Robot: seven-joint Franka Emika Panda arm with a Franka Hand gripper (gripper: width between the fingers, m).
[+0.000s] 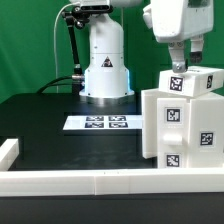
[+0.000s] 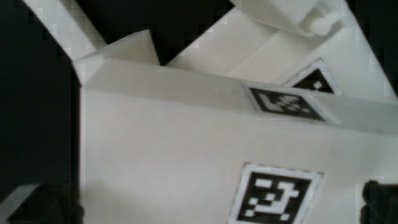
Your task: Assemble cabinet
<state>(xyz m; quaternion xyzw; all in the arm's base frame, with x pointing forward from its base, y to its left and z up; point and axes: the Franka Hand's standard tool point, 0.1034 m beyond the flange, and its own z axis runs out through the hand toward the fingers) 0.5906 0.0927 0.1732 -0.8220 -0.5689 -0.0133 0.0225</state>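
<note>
The white cabinet stands at the exterior view's right, near the front rail, with black-and-white tags on its faces. A smaller white tagged block sits on top of it. My gripper hangs straight above this block, fingertips at its top edge. In the wrist view the dark fingers stand far apart at the two sides, with the tagged white surface of the smaller block filling the space between them. The jaws look open, straddling the white piece.
The marker board lies flat in front of the robot base. Long low white frame rails run along the table's front, with a short rail at the exterior view's left.
</note>
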